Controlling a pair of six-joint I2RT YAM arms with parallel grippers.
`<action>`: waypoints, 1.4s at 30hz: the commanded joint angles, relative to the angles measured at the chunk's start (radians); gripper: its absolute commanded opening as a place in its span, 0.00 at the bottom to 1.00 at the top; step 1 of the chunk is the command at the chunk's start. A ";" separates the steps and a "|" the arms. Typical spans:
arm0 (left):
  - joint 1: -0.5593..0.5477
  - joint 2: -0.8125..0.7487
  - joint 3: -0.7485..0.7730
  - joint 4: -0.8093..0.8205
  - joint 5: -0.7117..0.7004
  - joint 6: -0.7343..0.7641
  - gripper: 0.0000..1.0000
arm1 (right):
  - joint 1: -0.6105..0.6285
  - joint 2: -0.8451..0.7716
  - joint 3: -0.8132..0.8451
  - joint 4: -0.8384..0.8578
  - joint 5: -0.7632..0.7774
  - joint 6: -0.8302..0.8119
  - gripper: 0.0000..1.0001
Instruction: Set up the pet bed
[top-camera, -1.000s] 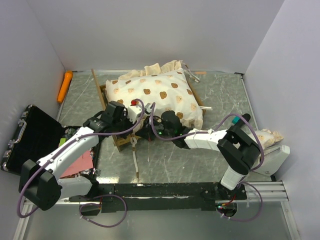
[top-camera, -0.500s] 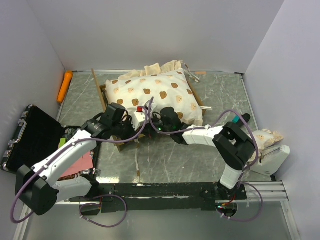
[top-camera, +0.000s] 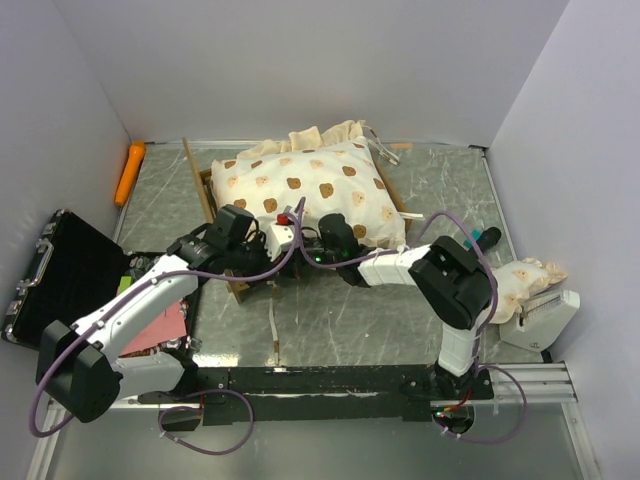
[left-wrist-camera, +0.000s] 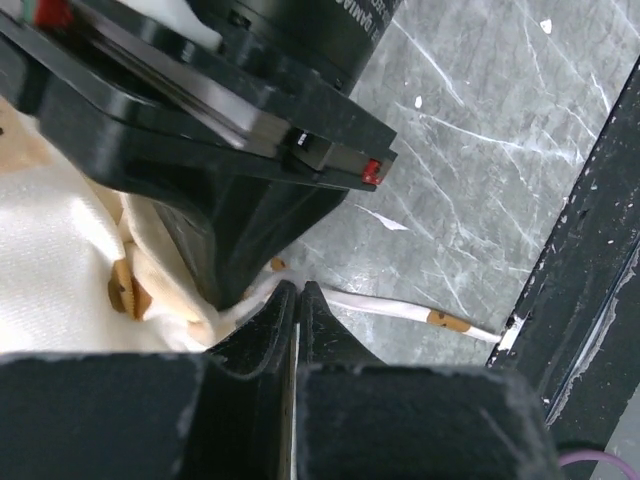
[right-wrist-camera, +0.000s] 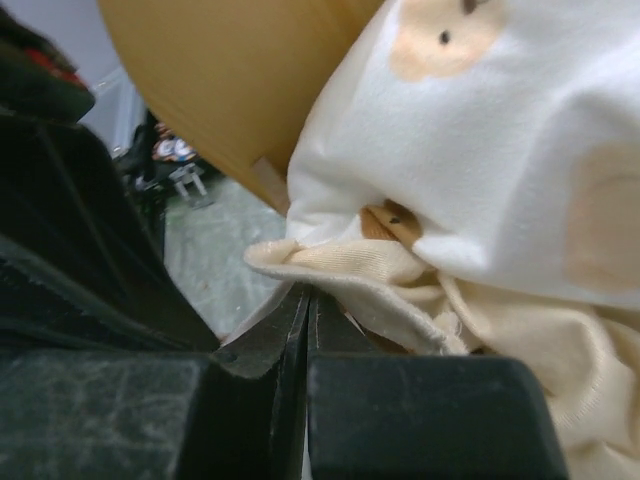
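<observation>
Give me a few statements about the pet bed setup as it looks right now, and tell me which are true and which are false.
1. The left arm's fingers and the right arm's fingers are both shut at the near edge of the mattress. True.
2. The orange item lies inside the black case. False: it lies on the table in the far left corner, apart from the case.
3. The pillow rests on top of the mattress. False: it lies by the right wall, apart from the mattress.
4. The black case sits on the left arm's side of the table. True.
</observation>
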 joint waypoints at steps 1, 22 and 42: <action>0.020 0.007 0.024 0.092 0.080 0.003 0.01 | 0.010 0.034 -0.004 0.133 -0.204 0.040 0.00; 0.054 -0.022 0.013 0.016 0.013 0.098 0.74 | 0.012 0.152 0.041 0.225 -0.235 0.135 0.00; 0.141 -0.108 0.136 -0.168 -0.073 0.174 0.53 | 0.006 0.189 0.059 0.271 -0.206 0.191 0.00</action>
